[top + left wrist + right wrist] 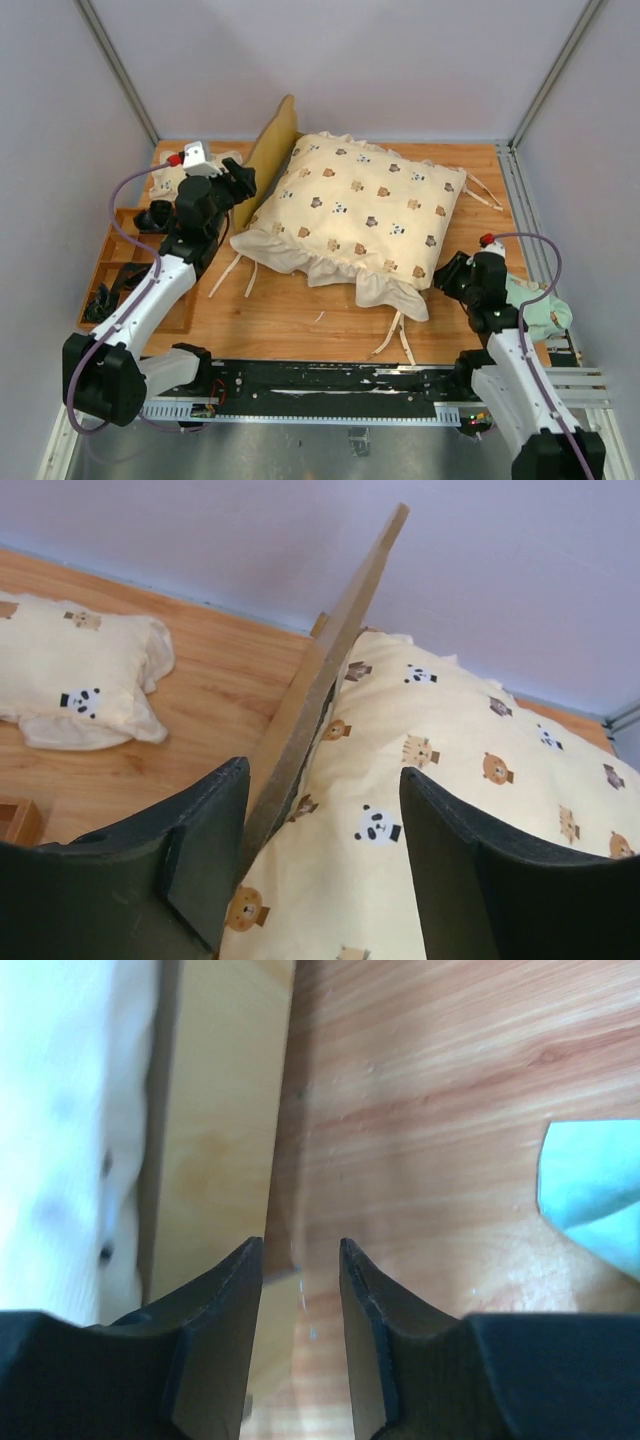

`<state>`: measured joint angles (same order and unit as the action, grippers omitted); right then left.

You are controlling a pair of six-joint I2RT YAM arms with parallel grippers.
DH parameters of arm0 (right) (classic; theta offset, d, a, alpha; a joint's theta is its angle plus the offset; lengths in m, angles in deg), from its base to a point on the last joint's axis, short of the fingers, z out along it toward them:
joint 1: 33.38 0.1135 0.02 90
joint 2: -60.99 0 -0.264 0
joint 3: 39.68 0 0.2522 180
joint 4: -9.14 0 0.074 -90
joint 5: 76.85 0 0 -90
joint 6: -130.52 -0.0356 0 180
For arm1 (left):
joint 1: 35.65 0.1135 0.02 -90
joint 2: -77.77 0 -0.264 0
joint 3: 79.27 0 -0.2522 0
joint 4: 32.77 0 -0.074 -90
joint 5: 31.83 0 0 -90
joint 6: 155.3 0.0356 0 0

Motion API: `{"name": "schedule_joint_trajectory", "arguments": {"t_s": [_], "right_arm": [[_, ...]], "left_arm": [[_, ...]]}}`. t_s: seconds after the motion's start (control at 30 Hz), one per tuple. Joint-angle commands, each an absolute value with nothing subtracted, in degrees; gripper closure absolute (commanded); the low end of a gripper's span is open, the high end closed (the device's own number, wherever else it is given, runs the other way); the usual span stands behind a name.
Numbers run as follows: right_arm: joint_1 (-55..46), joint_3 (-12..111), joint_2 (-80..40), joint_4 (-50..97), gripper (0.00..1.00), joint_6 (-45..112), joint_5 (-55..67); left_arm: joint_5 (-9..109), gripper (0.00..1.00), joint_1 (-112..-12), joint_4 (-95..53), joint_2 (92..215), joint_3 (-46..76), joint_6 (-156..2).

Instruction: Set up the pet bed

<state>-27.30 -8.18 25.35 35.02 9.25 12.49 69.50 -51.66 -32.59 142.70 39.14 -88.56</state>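
Note:
The pet bed shows its light-wood headboard [268,150], tilted up at the back left. The cream bear-print quilt [360,205] covers the rest of the bed. My left gripper [243,188] is open at the headboard's near end. In the left wrist view the headboard's edge [320,670] runs between the fingers, close to the left finger [205,850], with the quilt [450,750] under the right one. My right gripper [447,272] is at the bed's right end, open with a narrow gap and empty. Its left finger is beside a wooden rail [215,1110].
A small matching pillow [165,180] lies at the back left, and shows in the left wrist view [80,675]. A wooden compartment tray [120,270] sits at the left edge. A pale green cloth [538,310] lies at the right, by my right arm. The quilt's tie strings [395,340] trail toward the front.

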Motion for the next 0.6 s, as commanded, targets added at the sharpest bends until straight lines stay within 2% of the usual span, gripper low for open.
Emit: {"name": "schedule_joint_trajectory", "arguments": {"t_s": [0.0,0.07,0.17,0.3,0.43,0.57], "right_arm": [[-36.5,-5.8,16.2,24.2,0.65,4.8,0.6],[-38.6,-5.7,13.2,22.0,0.67,4.6,-0.4],[-39.0,-5.9,9.4,17.8,0.7,4.5,-3.2],[-38.9,-5.2,4.1,18.0,0.74,7.3,-10.6],[-38.4,-8.7,1.8,13.8,0.77,6.7,-15.8],[-37.0,-9.6,4.1,16.7,0.78,9.6,-19.1]], "left_arm": [[70.2,0.36,-52.4,-29.7,144.2,38.3,-85.7],[69.8,0.39,-52.4,-30.8,146.3,37.9,-85.0],[69.3,0.58,-52.4,-32.8,149.9,36.6,-84.8],[67.8,0.7,-52.4,-39.0,153.3,36.8,-84.2],[68.3,0.72,-52.1,-44.2,158.4,35.0,-83.4],[65.9,0.72,-51.6,-46.6,164.5,30.7,-82.3]]}}
